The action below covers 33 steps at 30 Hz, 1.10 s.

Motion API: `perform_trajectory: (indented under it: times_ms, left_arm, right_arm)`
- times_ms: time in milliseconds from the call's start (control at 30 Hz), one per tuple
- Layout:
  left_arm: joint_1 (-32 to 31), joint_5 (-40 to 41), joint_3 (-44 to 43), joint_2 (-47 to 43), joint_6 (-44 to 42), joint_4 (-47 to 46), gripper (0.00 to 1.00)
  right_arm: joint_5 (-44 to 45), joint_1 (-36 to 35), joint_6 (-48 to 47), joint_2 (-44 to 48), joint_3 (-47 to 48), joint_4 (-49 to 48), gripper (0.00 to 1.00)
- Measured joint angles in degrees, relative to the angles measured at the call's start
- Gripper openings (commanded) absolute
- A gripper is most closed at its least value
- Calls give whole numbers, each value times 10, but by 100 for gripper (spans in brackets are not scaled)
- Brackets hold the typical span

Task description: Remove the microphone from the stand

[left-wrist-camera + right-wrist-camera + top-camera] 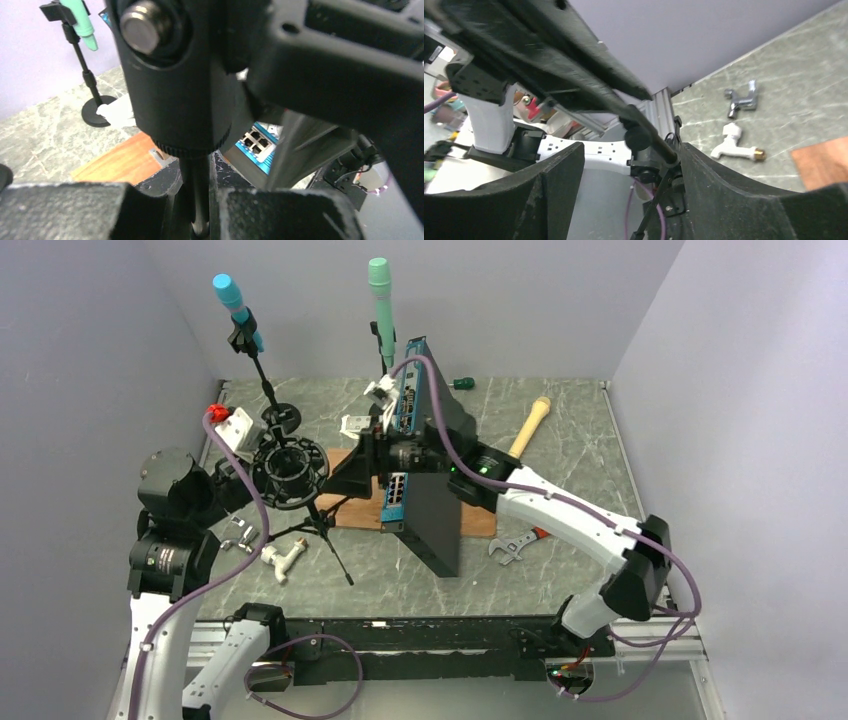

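A black tripod stand [318, 520] carries a round black cradle [290, 465] with the dark microphone in its middle. In the left wrist view a thick black cylinder [175, 90] with a silver bolt fills the frame. A thin black pole [200, 200] runs down from the cylinder. My left gripper [202, 215] is shut on that pole, and it sits under the cradle [285, 498]. My right gripper [365, 465] is at the cradle's right side. Its jaws [631, 200] stand apart, and a thin black rod [649, 137] rests against the right finger [734, 195].
At the back stand two other microphone stands, one blue-headed [232, 295] and one green [380, 290]. A black and blue network switch [425, 490] leans on a wooden board [350, 512]. A white tap [283, 560], a chrome tap [238, 533], a wrench [515, 545] and a wooden handle [530, 425] lie about.
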<state>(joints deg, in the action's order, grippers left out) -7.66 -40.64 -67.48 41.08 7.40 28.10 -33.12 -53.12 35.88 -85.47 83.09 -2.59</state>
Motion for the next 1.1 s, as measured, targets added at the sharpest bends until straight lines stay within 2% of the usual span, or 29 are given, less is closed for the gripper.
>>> perform_trajectory:
  times_ms: [167,333,667,800,967,1100]
  left_arm:
    - [0,-22,0,-4,10,7,0]
    - [0,-32,0,1,27,7,0]
    - [0,-35,0,11,59,-6,0]
    - [0,-30,0,12,59,-1,0]
    - [0,-30,0,15,60,0,0]
    - [0,-28,0,16,69,2,0]
  right_arm:
    - [-4,-14,21,-43,0,-17,56]
    - [-9,-15,27,-47,-1,-42,54]
    - [-21,-22,27,-47,-18,-63,43]
    - [-20,-25,26,-42,-31,-71,29]
    - [-17,-28,11,-35,-37,-70,0]
    - [-17,-30,-8,-33,-46,-80,0]
